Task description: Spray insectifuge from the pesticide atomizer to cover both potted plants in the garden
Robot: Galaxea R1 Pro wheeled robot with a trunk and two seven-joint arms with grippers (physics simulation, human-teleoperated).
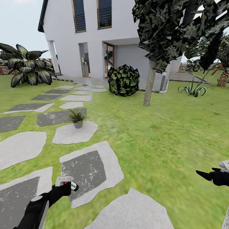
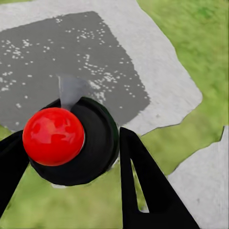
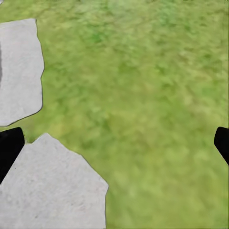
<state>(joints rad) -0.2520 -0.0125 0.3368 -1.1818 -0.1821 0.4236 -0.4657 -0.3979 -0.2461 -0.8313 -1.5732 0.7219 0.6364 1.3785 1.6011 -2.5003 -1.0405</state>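
One potted plant (image 1: 77, 118): it stands on a stepping stone (image 1: 75, 133), well ahead of the robot.
Pesticide atomizer (image 2: 71, 143): clamped in the left gripper (image 1: 65, 187); the left wrist view shows its red cap end-on, the body is hidden.
Right gripper (image 1: 210, 176): cut off at the frame edge, fingers (image 3: 9, 148) wide apart over the lawn (image 3: 143, 95).
House (image 1: 95, 41): white, behind a round bush (image 1: 123, 80).
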